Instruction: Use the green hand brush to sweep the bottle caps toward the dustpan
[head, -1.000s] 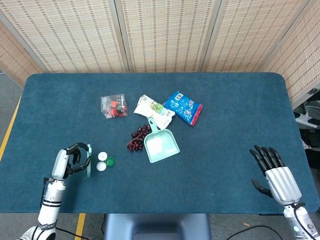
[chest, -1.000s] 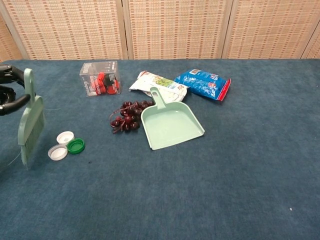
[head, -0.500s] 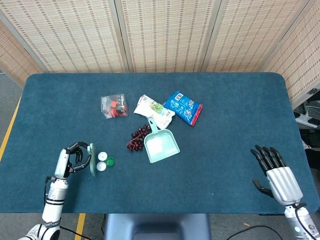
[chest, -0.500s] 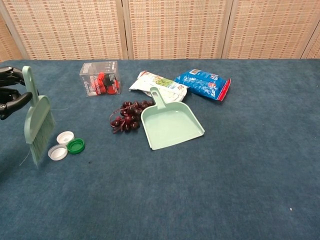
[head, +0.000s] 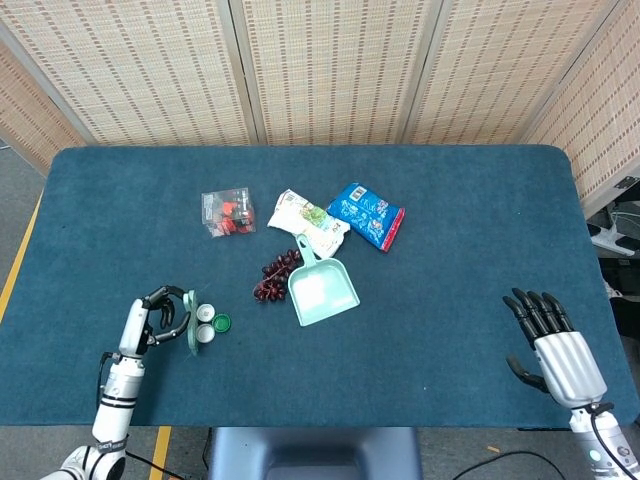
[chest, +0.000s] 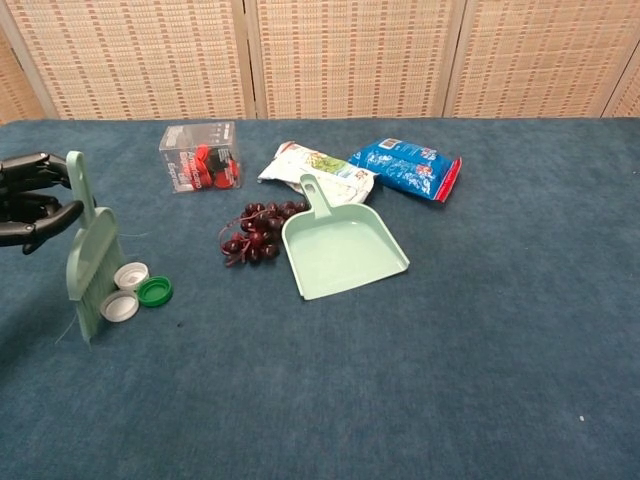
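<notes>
shifted rightward since a second ago, now pressed against the caps: pale green plastic hand brush (chest: 92, 262), handle up and clasped in the curled fingers of the left hand (chest: 30, 197), flat head hanging down, bristles reaching the cloth. touching its bristle edge, two white plastic bottle caps (chest: 126, 291), nudged a little toward the right; just beside them, a green bottle cap (chest: 154, 291). well apart to the right, a mint green plastic dustpan (chest: 343, 250), lying flat, handle pointing away toward the far snacks.

resting far off at the table's right edge in the head view, palm down with fingers spread and grasping nothing: the right hand (head: 552, 346).

underneath everything, a dark teal cloth-covered table (chest: 450, 380); behind it, woven beige folding screens (chest: 350, 55).

near the far left of the clutter, a clear plastic box (chest: 200, 156) with red and black bits inside, too small to identify. touching the dustpan's left rim, a bunch of dark red grapes (chest: 254, 232). beyond the handle, a white and green snack bag (chest: 315, 165), and beside that a blue snack bag with a red end (chest: 408, 169).
</notes>
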